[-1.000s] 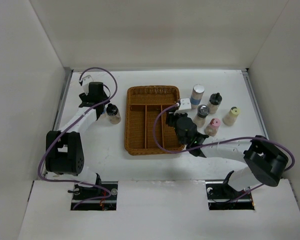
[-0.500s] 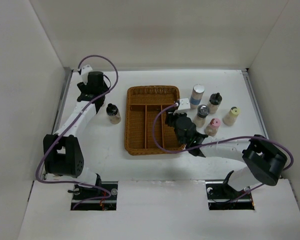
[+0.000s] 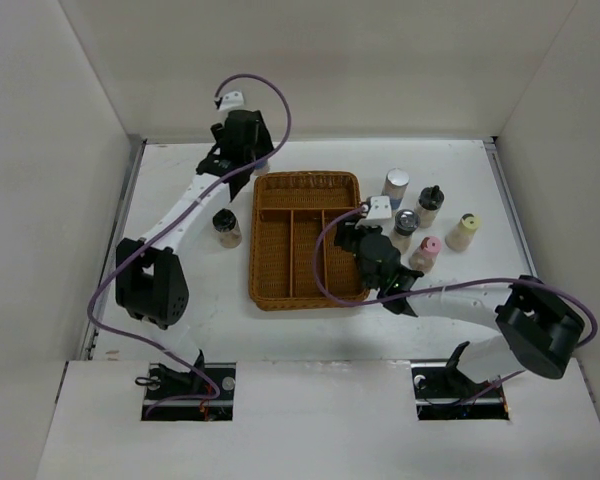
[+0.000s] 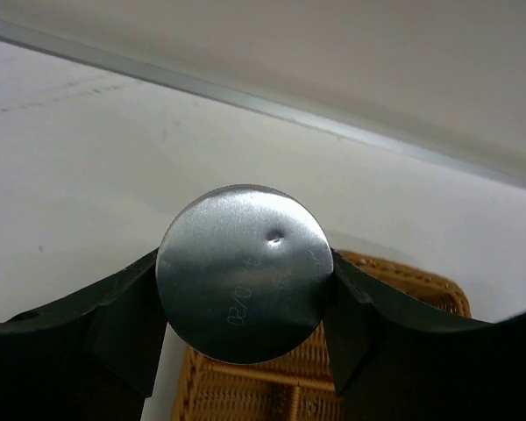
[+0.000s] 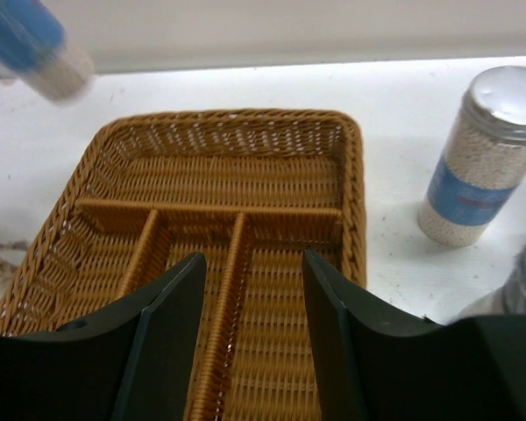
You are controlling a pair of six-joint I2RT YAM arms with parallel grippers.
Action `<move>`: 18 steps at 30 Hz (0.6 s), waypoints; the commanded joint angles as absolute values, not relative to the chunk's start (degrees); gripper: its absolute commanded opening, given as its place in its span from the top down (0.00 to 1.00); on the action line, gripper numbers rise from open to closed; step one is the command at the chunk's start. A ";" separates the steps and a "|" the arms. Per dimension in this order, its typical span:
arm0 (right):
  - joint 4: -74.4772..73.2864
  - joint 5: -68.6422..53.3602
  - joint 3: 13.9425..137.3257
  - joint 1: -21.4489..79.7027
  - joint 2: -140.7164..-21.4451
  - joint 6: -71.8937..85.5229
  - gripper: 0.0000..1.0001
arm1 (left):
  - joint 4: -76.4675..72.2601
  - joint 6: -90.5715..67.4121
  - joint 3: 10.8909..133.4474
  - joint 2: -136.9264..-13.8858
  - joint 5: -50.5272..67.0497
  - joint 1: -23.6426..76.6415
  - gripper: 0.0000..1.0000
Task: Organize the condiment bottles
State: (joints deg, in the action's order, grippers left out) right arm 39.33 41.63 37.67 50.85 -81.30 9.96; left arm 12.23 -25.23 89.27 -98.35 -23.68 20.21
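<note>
Currently gripping a silver-capped jar across its width in the left pincer, aloft near the far edge of the desk, beside the far-left corner of the wicker tray, with the right pincer parted and empty over it. Probably light, rigid and slick-sided; best squeezed squarely round the body, just under the cap.

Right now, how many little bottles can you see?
7. The left gripper holds a silver-capped bottle beyond the tray's far edge. A dark-lidded bottle stands left of it. Five stand right: silver-capped jar, dark-capped shaker, grey-lidded jar, pink-capped bottle, cream-capped bottle.
</note>
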 commanded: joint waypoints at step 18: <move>43.24 41.22 34.19 45.48 -75.59 16.17 0.41 | 4.40 -25.05 85.79 -105.56 -21.53 25.44 0.62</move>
